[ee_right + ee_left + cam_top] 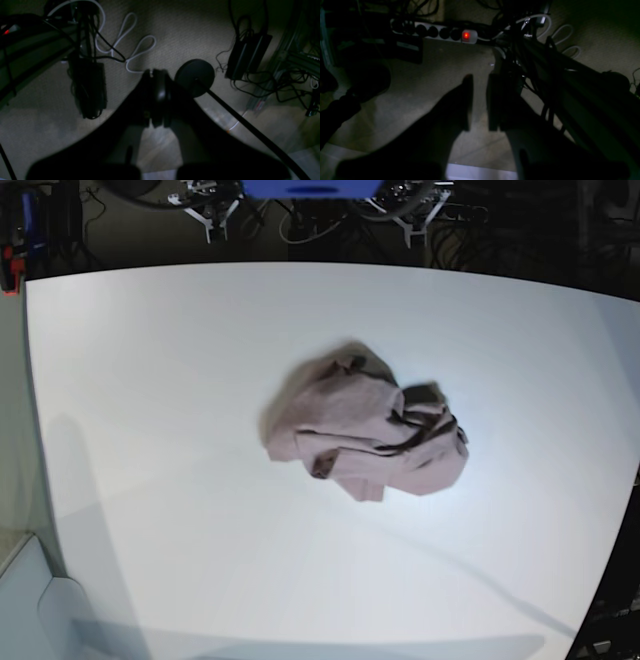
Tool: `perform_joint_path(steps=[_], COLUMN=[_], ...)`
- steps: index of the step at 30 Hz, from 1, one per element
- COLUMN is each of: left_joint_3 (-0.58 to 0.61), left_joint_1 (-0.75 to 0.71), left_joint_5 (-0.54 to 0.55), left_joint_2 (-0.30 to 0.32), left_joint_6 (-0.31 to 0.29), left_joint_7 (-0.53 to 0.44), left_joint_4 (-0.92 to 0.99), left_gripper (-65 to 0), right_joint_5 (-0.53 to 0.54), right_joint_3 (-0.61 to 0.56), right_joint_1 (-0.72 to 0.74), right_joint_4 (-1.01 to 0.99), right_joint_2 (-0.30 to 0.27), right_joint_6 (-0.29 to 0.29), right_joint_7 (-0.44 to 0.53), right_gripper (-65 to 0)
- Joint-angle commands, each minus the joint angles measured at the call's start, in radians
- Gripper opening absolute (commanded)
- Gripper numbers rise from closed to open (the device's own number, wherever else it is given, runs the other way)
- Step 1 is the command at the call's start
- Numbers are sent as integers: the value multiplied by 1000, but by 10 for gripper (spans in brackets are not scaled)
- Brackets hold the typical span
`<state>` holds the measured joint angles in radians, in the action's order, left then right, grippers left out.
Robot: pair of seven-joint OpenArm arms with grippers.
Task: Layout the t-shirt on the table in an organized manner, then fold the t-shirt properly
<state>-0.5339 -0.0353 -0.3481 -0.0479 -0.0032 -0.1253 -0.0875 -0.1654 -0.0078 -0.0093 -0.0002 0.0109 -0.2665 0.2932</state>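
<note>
Right now the left gripper (480, 102) hangs off the table (150, 380), fingers slightly apart, empty; the right gripper (156, 97) has fingers pressed together, empty, over floor cables. Farther off, the t-shirt (365, 435) lies crumpled mid-table.

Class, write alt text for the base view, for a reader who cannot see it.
A crumpled pink t-shirt lies in a heap near the middle of a white table, not yet spread out or folded. No robot arm or gripper shows over the table. Dark cables and equipment line the far edge.
</note>
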Motion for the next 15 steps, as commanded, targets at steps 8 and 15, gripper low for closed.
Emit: perform_joint_path(steps=[8,15], left_joint_3=[4,4], left_joint_1=[-5,-8], left_joint_5=[-3,-3], left_joint_2=[-10,-4], left_joint_6=[9,9], left_joint_7=[-9,-9], left_joint_4=[-4,-4], left_gripper=[-543,-543], right_joint_5=[-1,-1], right_joint_3=[-2,-2], right_joint_1=[-4,-4], right_joint_4=[0,0], right_joint_2=[-6,-6], right_joint_6=[-27,-27], right_joint_7=[13,13], right_gripper=[-650,-650])
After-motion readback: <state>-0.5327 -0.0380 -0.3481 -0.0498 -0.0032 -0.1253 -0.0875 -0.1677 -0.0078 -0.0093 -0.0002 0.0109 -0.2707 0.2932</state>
